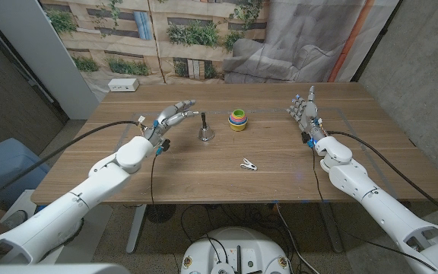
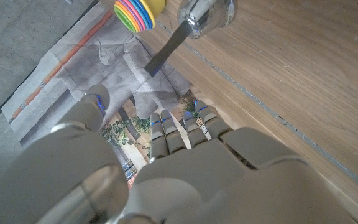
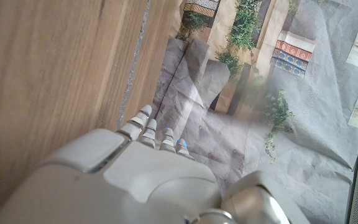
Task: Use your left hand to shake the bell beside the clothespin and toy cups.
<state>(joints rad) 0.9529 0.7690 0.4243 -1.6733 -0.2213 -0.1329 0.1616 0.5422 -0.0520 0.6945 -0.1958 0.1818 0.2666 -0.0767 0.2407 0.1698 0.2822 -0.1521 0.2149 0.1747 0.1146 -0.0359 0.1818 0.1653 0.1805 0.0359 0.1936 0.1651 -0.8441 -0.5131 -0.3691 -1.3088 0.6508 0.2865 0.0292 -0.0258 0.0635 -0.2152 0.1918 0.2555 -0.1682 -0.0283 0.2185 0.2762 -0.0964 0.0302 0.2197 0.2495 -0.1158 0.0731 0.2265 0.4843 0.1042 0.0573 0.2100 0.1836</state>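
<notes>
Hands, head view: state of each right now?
Left hand: open, fingers spread beside the small silver bell with black handle, not gripping it.
Right hand: open, holding nothing.

I'm looking at the wooden worktop (image 1: pixel 128 179) across the frame's middle. The bell (image 1: pixel 204 134) stands upright at centre, the stacked toy cups (image 1: pixel 238 121) just to its right. The clothespin (image 1: pixel 249 164) lies lower, right of centre. A white box (image 1: pixel 123 85) sits at the upper-left corner.

Left wrist view: the bell (image 2: pixel 207 14) and toy cups (image 2: pixel 138 11) are cut off by the upper frame edge. Head view: the clothespin (image 1: pixel 249 164), lower centre, is small but clearly visible.
</notes>
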